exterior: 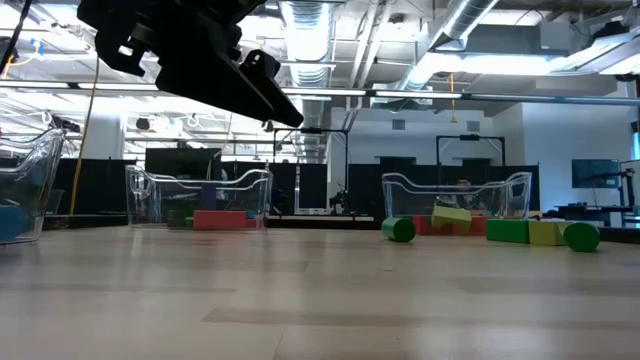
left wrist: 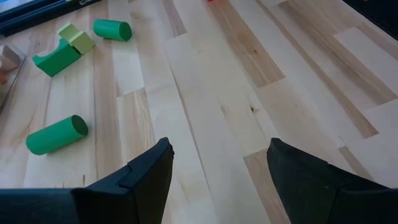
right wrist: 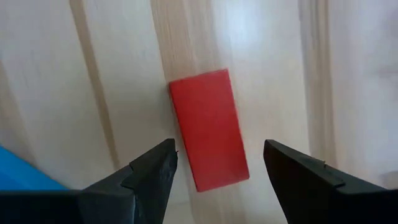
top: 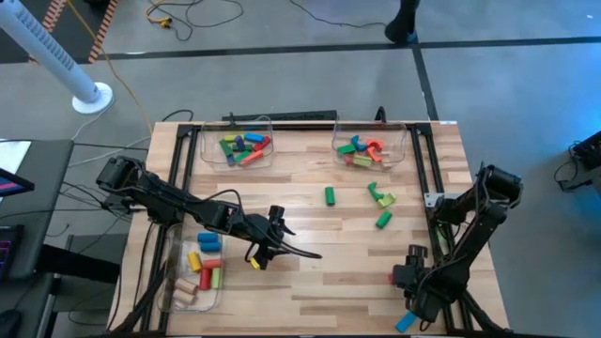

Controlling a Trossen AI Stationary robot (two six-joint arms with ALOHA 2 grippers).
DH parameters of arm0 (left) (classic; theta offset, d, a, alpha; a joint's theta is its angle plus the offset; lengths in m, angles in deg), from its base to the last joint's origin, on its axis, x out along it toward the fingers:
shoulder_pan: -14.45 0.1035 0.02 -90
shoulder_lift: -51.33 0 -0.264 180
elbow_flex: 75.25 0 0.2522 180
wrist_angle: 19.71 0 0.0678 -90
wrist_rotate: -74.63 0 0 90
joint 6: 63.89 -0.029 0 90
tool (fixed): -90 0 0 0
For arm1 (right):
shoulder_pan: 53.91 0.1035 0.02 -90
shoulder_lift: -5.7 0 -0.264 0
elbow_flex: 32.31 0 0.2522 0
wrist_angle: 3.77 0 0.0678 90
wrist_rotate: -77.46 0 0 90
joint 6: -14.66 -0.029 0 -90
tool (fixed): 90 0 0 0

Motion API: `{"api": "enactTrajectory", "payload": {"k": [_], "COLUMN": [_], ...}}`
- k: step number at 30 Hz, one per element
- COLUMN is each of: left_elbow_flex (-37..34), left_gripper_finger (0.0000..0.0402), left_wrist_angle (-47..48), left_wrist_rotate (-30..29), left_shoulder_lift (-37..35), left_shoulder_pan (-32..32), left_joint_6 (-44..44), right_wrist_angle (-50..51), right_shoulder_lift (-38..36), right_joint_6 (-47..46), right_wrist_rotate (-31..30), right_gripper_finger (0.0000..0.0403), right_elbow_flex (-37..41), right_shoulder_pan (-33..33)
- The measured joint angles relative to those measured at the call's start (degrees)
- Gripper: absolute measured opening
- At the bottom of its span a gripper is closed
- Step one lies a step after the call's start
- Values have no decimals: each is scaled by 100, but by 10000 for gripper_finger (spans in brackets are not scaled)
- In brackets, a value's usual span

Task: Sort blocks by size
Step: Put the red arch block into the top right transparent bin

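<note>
red flat rectangular block [right wrist: 209,129] is framed between the wide-open, empty right gripper [right wrist: 217,168]. a descent and squeeze are judged next. left gripper [left wrist: 217,168] is held open, empty.

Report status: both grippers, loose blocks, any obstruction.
Left gripper open, empty, above bare table. Right gripper open over red block, not gripping. Green blocks loose mid-table, bins part filled. Nothing in the way.

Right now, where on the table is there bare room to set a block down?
Free: the strip between the left end effector and right end effector, below the loose green blocks. Crowded: the two far bins and the near-left bin.
</note>
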Motion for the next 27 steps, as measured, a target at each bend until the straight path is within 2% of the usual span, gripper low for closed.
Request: {"api": "enactTrajectory", "payload": {"k": [6,12,27], "left_elbow_flex": [0,0,0], "left_gripper_finger": [250,250,250], "left_wrist_angle": [2,4,-25], "left_wrist_rotate": [-2,-5,-15], "left_shoulder_lift": [0,0,0], "left_shoulder_pan": [0,0,4], "left_joint_6": [-74,-113,-240], "right_wrist_angle": [-702,-698,-806], "right_shoulder_lift": [7,2,-9], "right_joint_6": [-10,-11,-203], "right_wrist_rotate": [73,138,308], "right_gripper_finger": [273,269,162], "right_elbow_flex": [418,400,394], "right_shoulder_pan": [-125,-221,-59]}}
